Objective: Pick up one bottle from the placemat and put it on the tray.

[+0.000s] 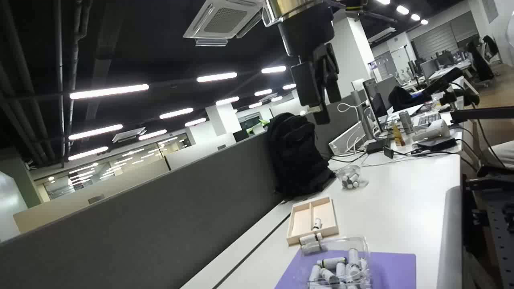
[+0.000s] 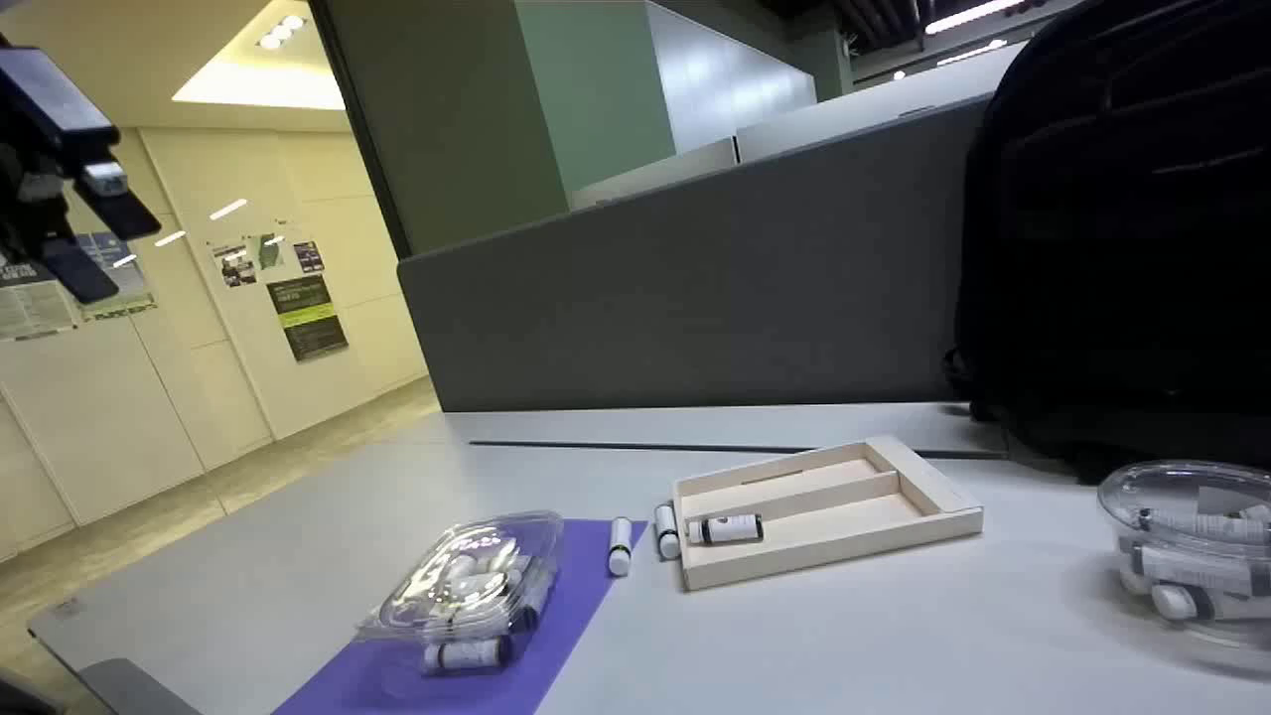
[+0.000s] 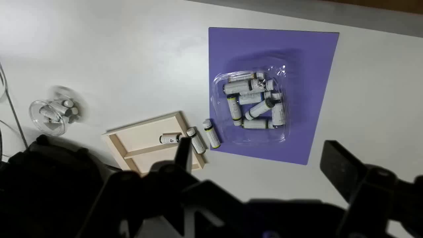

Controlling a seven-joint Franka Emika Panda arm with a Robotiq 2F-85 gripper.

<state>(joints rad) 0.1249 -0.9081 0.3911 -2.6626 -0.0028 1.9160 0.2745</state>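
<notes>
The lavender placemat (image 3: 310,66) lies flat on the white table and shows in both exterior views (image 1: 393,269) (image 2: 586,591). A clear plastic container (image 3: 254,138) with several white-labelled bottles stands on it. A single bottle (image 3: 211,134) lies across the mat's corner edge, outside the container. Another bottle (image 3: 197,142) lies on the table between mat and tray. The tan two-compartment tray (image 3: 142,132), also in both exterior views (image 1: 301,222) (image 2: 874,511), holds one bottle (image 2: 730,529) lying in a compartment. My gripper (image 3: 257,148) is open and empty, high above the table (image 2: 111,256).
A round clear cup (image 3: 54,115) with several bottles stands beyond the tray. A black backpack (image 1: 297,160) leans against the grey partition (image 2: 695,288) behind the table. Cables (image 3: 13,102) and a monitor (image 1: 375,102) are further along the table.
</notes>
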